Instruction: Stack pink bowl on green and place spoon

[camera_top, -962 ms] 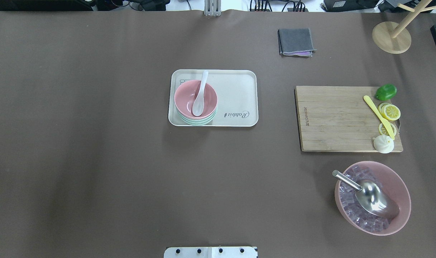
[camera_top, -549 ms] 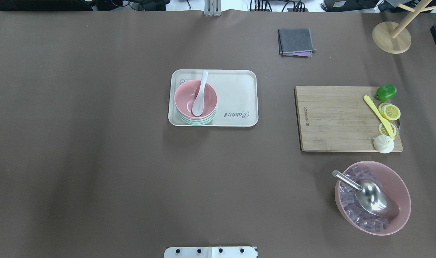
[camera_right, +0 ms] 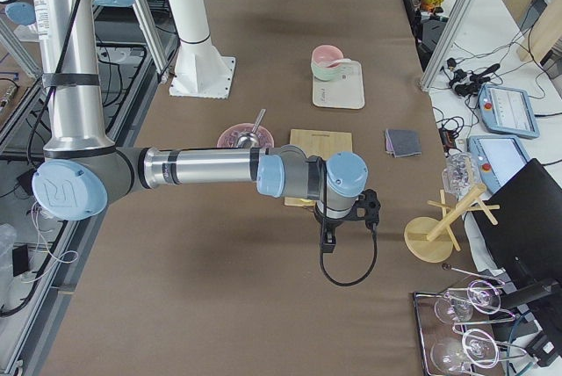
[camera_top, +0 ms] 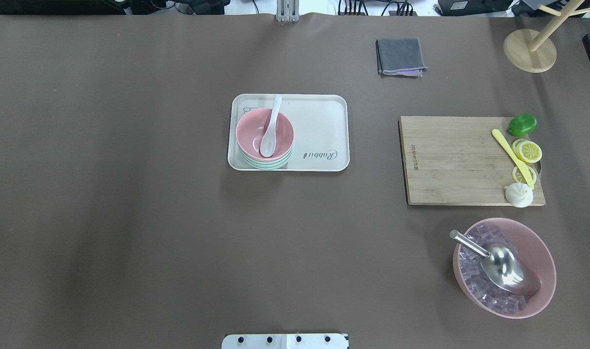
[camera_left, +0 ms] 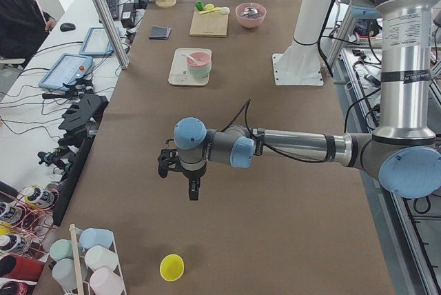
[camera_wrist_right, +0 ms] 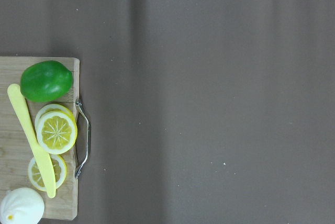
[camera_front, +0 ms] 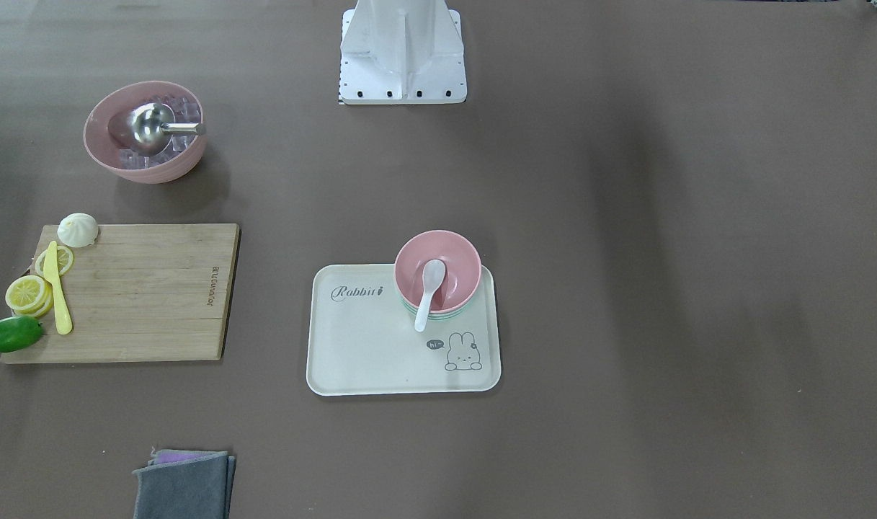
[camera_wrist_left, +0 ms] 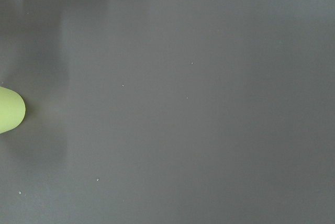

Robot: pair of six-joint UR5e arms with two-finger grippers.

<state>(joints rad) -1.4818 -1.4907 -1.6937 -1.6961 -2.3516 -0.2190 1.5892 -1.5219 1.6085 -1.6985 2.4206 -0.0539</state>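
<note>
The pink bowl (camera_top: 256,128) sits nested on the green bowl (camera_top: 268,165) at the left end of the cream tray (camera_top: 319,121). The white spoon (camera_top: 270,130) lies in the pink bowl with its handle over the far rim. The stack also shows in the front view: pink bowl (camera_front: 461,259), spoon (camera_front: 431,285), tray (camera_front: 366,353). My left gripper (camera_left: 192,186) hangs over bare table far to the left. My right gripper (camera_right: 328,237) hangs past the cutting board, far to the right. Both show only in side views, so I cannot tell whether they are open or shut.
A wooden cutting board (camera_top: 454,160) holds a lime, lemon slices, a yellow knife and a bun. A large pink bowl (camera_top: 542,252) with ice cubes and a metal scoop stands near it. A grey cloth (camera_top: 400,55) and wooden stand (camera_top: 528,51) sit at the back. A yellow cup (camera_left: 171,267) lies near the left gripper.
</note>
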